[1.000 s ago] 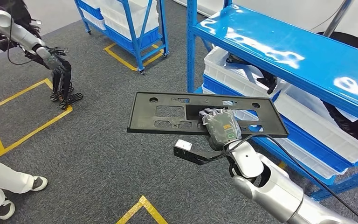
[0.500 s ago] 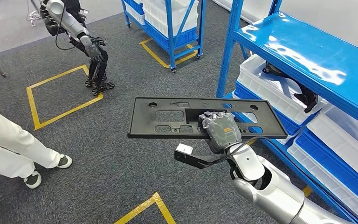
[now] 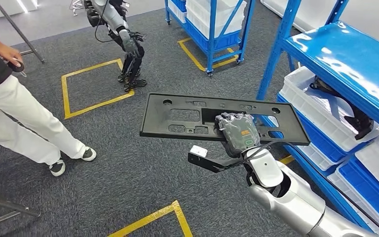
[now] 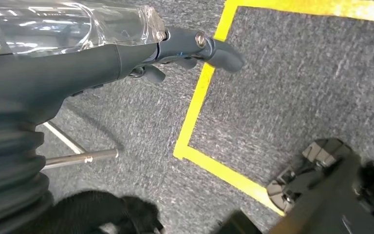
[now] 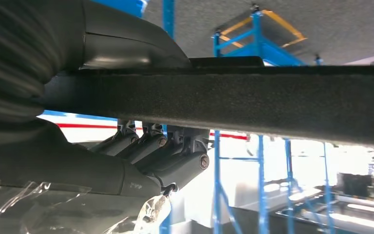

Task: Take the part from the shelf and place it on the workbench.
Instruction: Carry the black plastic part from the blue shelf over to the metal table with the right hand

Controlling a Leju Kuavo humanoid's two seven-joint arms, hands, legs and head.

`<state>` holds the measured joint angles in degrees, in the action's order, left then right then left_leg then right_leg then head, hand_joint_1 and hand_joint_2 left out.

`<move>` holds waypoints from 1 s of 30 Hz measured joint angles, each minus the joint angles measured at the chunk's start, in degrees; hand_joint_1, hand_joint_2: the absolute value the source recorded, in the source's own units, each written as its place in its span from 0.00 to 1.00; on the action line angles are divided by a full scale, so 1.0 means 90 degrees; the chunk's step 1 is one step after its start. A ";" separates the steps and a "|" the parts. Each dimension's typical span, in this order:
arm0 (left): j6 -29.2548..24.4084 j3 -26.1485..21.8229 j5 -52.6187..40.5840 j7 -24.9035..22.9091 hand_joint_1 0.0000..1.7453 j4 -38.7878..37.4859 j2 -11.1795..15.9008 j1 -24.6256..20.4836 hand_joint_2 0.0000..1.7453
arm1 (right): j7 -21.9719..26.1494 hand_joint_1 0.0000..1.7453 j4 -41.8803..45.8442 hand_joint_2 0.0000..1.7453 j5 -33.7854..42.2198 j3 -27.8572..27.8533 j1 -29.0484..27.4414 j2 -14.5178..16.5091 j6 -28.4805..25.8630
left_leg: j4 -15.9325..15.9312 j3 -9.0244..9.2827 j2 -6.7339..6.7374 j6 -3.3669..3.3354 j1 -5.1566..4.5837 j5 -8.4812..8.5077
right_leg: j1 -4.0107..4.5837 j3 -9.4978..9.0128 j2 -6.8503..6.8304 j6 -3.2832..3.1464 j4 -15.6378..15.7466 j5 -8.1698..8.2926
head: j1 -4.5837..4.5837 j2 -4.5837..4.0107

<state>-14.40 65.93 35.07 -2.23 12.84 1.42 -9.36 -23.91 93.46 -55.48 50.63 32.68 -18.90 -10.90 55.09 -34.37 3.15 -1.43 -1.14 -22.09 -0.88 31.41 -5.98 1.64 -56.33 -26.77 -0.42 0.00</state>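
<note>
My right hand (image 3: 237,133) holds a long flat black plastic part (image 3: 187,116) with several cut-outs, level in front of me over the grey carpet. The hand grips its near edge right of centre, fingers on top. In the right wrist view the part's dark edge (image 5: 253,97) runs across, clamped between thumb and fingers (image 5: 160,151). The blue shelf (image 3: 345,54) stands to my right with white bins (image 3: 321,111). My left hand (image 4: 126,58) hangs over the floor, fingers loosely curled, nothing in it.
A person in white trousers (image 3: 24,123) stands at the left. Another humanoid robot (image 3: 121,34) stands at the back on yellow floor markings (image 3: 96,84). A blue cart with white bins (image 3: 212,24) is at the back. A metal stand leg (image 3: 5,205) lies lower left.
The whole scene has slid rightward as I turn left, away from the shelf. The person and the other robot have come further into view. The part stays in my right hand.
</note>
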 joint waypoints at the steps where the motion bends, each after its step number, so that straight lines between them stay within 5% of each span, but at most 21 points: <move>1: 0.0003 0.0001 -0.0010 0.0001 0.00 0.0001 0.0003 -0.0001 1.00 | -0.0001 1.00 0.0000 1.00 -0.0011 0.0001 0.0001 0.0010 -0.0002 | -0.0006 -0.0014 -0.0068 -0.0029 -0.0010 0.0006 | -0.0001 -0.0011 -0.0051 0.0027 0.0013 -0.0008 | -0.0001 -0.0001; 2: 0.0008 0.0001 -0.0020 0.0001 0.00 0.0001 0.0007 0.0001 1.00 | -0.0001 1.00 0.0005 1.00 -0.0020 0.0000 -0.0002 0.0019 -0.0005 | -0.0036 0.0005 -0.0136 -0.0062 0.0006 0.0022 | -0.0009 -0.0022 -0.0067 0.0059 0.0010 -0.0034 | -0.0001 -0.0001; 4: 0.0021 0.0002 -0.0042 0.0002 0.00 0.0001 0.0014 -0.0004 1.00 | -0.0005 1.00 0.0023 1.00 -0.0032 -0.0002 -0.0006 0.0027 -0.0013 | -0.0113 0.0068 -0.0276 -0.0135 0.0048 0.0069 | -0.0021 0.0062 0.0177 0.0095 -0.0246 -0.0218 | 0.0012 -0.0001; 7: 0.0044 0.0004 -0.0084 0.0001 0.00 0.0001 0.0017 -0.0031 1.00 | -0.0027 1.00 0.0046 1.00 -0.0055 -0.0005 -0.0056 0.0015 -0.0024 | -0.0144 0.0121 -0.0505 -0.0206 0.0071 0.0087 | -0.0031 0.0668 0.0615 0.0112 -0.1458 -0.0746 | 0.0026 0.0000; 9: 0.0052 0.0004 -0.0093 -0.0014 0.00 0.0001 0.0017 -0.0031 1.00 | -0.0038 1.00 0.0047 1.00 -0.0069 -0.0005 -0.0121 0.0003 -0.0027 | -0.0136 0.0134 -0.0690 -0.0213 0.0079 0.0074 | -0.0038 0.0968 0.0658 0.0140 -0.1863 -0.0751 | 0.0027 0.0000; 11: 0.0063 0.0004 -0.0086 -0.0037 0.00 0.0001 0.0018 -0.0016 1.00 | -0.0039 1.00 0.0050 1.00 -0.0078 -0.0009 -0.0147 -0.0002 -0.0029 | -0.0107 0.0154 -0.0885 -0.0183 0.0108 0.0048 | -0.0069 0.0809 0.0697 0.0167 -0.1302 -0.0303 | 0.0027 0.0000; 13: 0.0072 0.0004 -0.0075 -0.0057 0.00 0.0001 0.0022 -0.0004 1.00 | -0.0038 1.00 0.0054 1.00 -0.0086 -0.0013 -0.0139 -0.0002 -0.0030 | -0.0032 0.0146 -0.1061 -0.0109 0.0132 -0.0012 | -0.0122 0.0448 0.0912 0.0200 -0.0437 0.0116 | 0.0027 0.0000; 15: 0.0075 0.0004 -0.0066 -0.0075 0.00 -0.0001 0.0033 0.0007 1.00 | -0.0029 1.00 0.0073 1.00 -0.0090 -0.0016 -0.0131 -0.0001 -0.0030 | 0.0026 0.0104 -0.1186 -0.0038 0.0137 -0.0055 | -0.0133 0.0295 0.1030 0.0178 -0.0096 0.0203 | 0.0024 0.0000; 17: 0.0075 0.0002 -0.0059 -0.0077 0.00 -0.0001 0.0044 0.0035 1.00 | -0.0016 1.00 0.0099 1.00 -0.0090 -0.0018 -0.0112 0.0001 -0.0026 | 0.0022 0.0070 -0.1280 0.0010 0.0156 -0.0052 | -0.0101 0.0297 0.0904 0.0088 -0.0096 0.0199 | 0.0021 0.0000; 19: 0.0075 0.0002 -0.0056 -0.0060 0.00 0.0000 0.0056 0.0060 1.00 | -0.0013 1.00 0.0127 1.00 -0.0091 -0.0023 -0.0076 0.0002 -0.0016 | 0.0149 0.0008 -0.1070 0.0067 0.0158 -0.0126 | -0.0093 0.0281 0.0781 0.0001 -0.0085 0.0203 | 0.0015 0.0000; 22: 0.0075 0.0003 -0.0057 -0.0041 0.00 0.0001 0.0063 0.0031 1.00 | -0.0014 1.00 0.0179 1.00 -0.0099 -0.0039 -0.0056 -0.0001 -0.0001 | 0.1254 -0.0525 -0.0521 0.0159 0.0164 -0.0639 | -0.0073 0.0248 0.0587 -0.0091 -0.0076 0.0178 | -0.0005 0.0000; 24: 0.0075 0.0002 -0.0057 -0.0041 0.00 0.0000 0.0063 0.0013 1.00 | -0.0011 1.00 0.0193 1.00 -0.0103 -0.0038 -0.0057 -0.0002 0.0016 | 0.1982 -0.0916 -0.0452 0.0181 0.0183 -0.0868 | -0.0056 0.0235 0.0440 -0.0111 -0.0076 0.0156 | -0.0008 0.0000; 25: 0.0075 0.0002 -0.0057 -0.0040 0.00 -0.0001 0.0063 0.0008 1.00 | -0.0010 1.00 0.0199 1.00 -0.0105 -0.0038 -0.0057 -0.0001 0.0024 | 0.2024 -0.0953 -0.0445 0.0177 0.0185 -0.0825 | -0.0050 0.0224 0.0370 -0.0111 -0.0077 0.0144 | -0.0009 0.0000; 27: 0.0075 0.0002 -0.0058 -0.0039 0.00 -0.0001 0.0064 -0.0001 1.00 | -0.0010 1.00 0.0209 1.00 -0.0107 -0.0038 -0.0049 0.0001 0.0033 | 0.1330 -0.0615 -0.0355 0.0128 0.0168 -0.0446 | -0.0040 0.0179 0.0226 -0.0098 -0.0076 0.0111 | -0.0010 0.0000; 30: 0.0075 0.0004 -0.0066 -0.0037 0.00 0.0000 0.0064 -0.0025 1.00 | -0.0010 1.00 0.0214 1.00 -0.0110 -0.0041 -0.0013 0.0001 0.0043 | 0.0144 -0.0028 0.0005 0.0014 0.0049 -0.0030 | -0.0011 0.0105 0.0041 -0.0028 -0.0070 0.0051 | -0.0007 -0.0001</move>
<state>-13.72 65.96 34.47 -2.57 12.84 2.00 -9.58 -24.00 95.38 -56.47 50.26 32.56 -18.90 -10.51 56.39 -34.62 3.20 -1.30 -0.70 -22.36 -0.97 32.36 -5.61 1.38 -56.95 -26.31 -0.48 -0.01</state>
